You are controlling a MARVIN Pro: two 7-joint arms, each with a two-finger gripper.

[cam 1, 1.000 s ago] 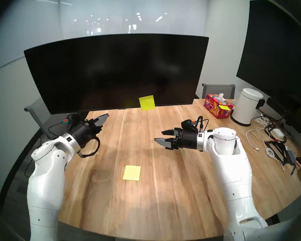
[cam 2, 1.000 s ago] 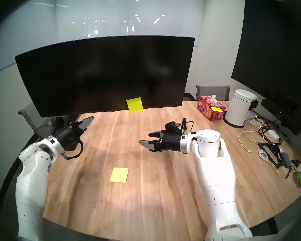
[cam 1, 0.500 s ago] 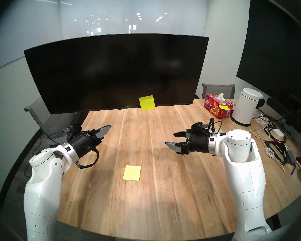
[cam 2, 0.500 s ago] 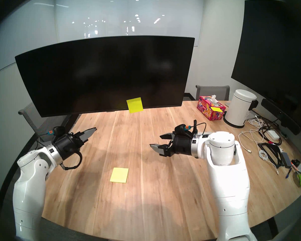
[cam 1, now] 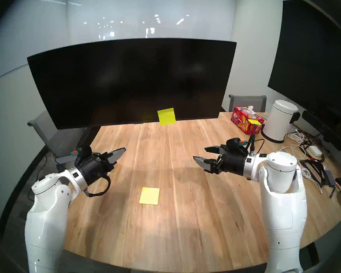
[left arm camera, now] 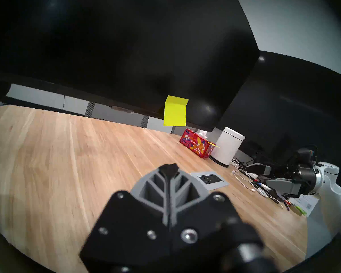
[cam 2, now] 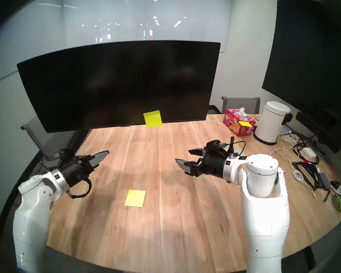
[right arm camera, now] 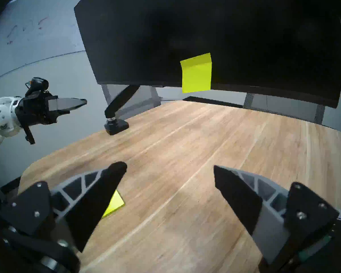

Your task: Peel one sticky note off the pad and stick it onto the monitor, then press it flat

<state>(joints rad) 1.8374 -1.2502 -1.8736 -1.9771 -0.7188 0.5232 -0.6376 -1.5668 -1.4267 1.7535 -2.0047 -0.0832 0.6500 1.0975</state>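
**Desk inventory: note on monitor, both hands withdrawn**

Landmark for all entries: the monitor (cam 1: 130, 81), a wide curved black screen at the far side of the desk (cam 1: 185, 217).

1. Left hand (cam 1: 120, 152): fingers pressed together, holding nothing. Near side of the monitor, below its left half, well apart from the screen, pointing level toward it and to the right.

2. Pad (cam 1: 149, 196): yellow square stack lying flat on the desk, well to the near side of the monitor, roughly below its middle, between the two arms.

3. Sticky note (cam 1: 166, 116): single yellow-green sheet on the monitor's lower edge, just right of centre. Top strip is on the screen; the lower part hangs past the bezel and, in the wrist views, looks to stand off slightly.

4. Right hand (cam 1: 202, 154): fingers spread wide, empty. Near side of the monitor, below its right half, well apart.

Governing relation: the note lies ahead of and between both hands, up at the monitor's bottom edge. Neither hand is clearly nearer. Judgement: if further pressing is wanted, the closed left hand suits a flat push.
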